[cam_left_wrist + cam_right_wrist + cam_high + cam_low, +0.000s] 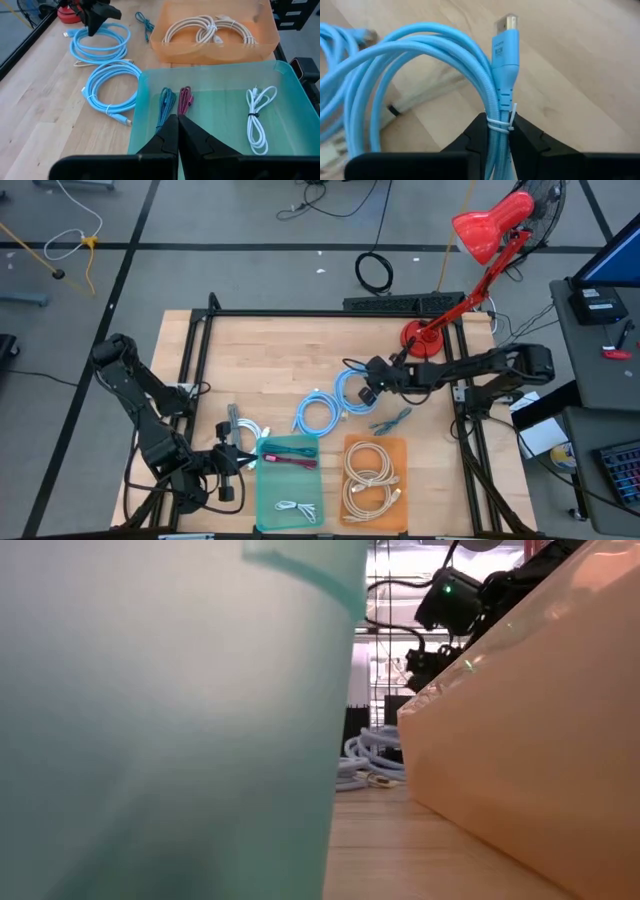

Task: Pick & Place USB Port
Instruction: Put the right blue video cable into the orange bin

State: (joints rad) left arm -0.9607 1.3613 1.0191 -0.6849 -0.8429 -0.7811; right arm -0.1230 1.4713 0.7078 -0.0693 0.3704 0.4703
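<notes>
A coiled light blue USB cable (352, 388) lies on the wooden table, and my right gripper (499, 127) is shut on it near its plug (506, 40). A second light blue coil (315, 416) lies beside it. The teal tray (262, 498) holds a teal cable, a red one and a white cable (260, 117). The orange tray (398, 448) holds two cream coils (210, 30). My left gripper (177, 125) hovers shut over the teal tray's near left side, touching nothing. My right gripper pinches the coil's bundled strands between its two fingers, right at the thin white tie (501, 125) below the plug. It comes slanting down from the table's right side. The plug sticks out past the fingertips; the rest of the coil (100, 46) rests on the table.
A red desk lamp (425, 340) stands at the back right, just behind my right arm. A small teal cable (392, 420) lies above the orange tray, and a white cable (246, 430) lies left of the teal tray. Black frame rails (300, 313) edge the table.
</notes>
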